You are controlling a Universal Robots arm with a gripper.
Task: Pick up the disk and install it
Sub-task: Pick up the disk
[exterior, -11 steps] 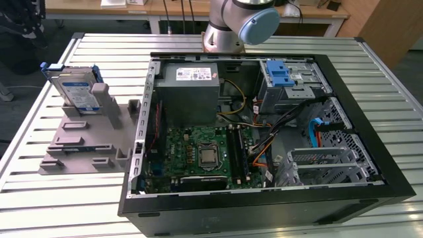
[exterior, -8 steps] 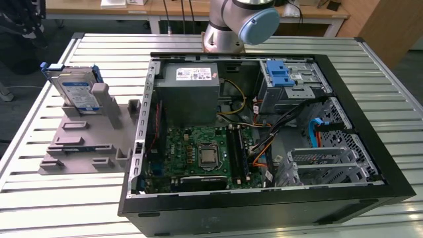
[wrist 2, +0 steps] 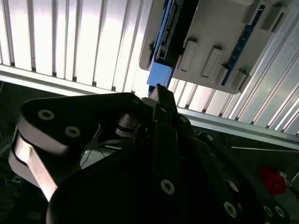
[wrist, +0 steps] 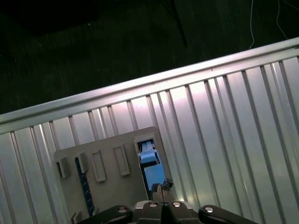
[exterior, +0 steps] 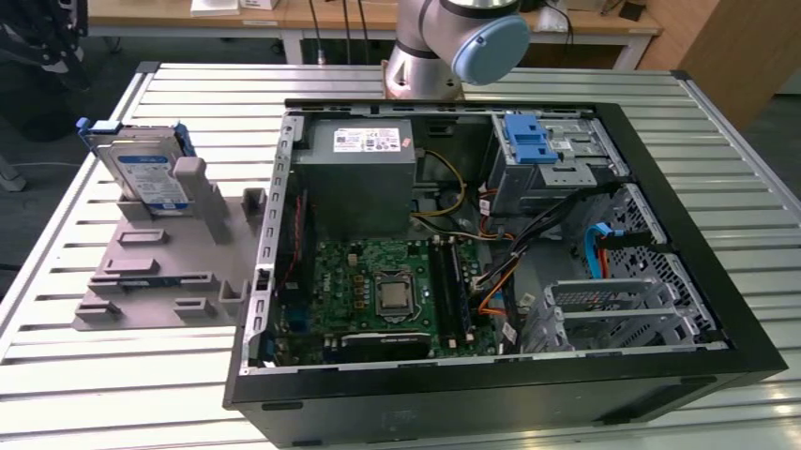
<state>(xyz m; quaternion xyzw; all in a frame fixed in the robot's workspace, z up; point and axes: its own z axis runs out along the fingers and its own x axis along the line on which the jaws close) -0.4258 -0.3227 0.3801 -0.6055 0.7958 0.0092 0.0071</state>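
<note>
The disk (exterior: 144, 173), silver with a white-and-blue label and blue side rails, stands upright in a grey holder (exterior: 163, 253) on the table, at the exterior view's left. In both wrist views I look down on it edge-on: the disk's blue end (wrist 2: 161, 74) (wrist: 150, 170) points up from a slot of the grey holder (wrist 2: 219, 32) (wrist: 110, 186). My gripper (wrist 2: 159, 91) (wrist: 161, 186) hangs well above that end of the disk, apart from it. Its fingertips are together, shut on nothing.
An open black computer case (exterior: 701, 225) lies on the slatted metal table (exterior: 126, 403), with a grey power-supply box (exterior: 363, 173), a green motherboard (exterior: 388, 286), loose cables and a drive cage with a blue latch (exterior: 530, 141). The arm's base (exterior: 438, 47) stands behind the case.
</note>
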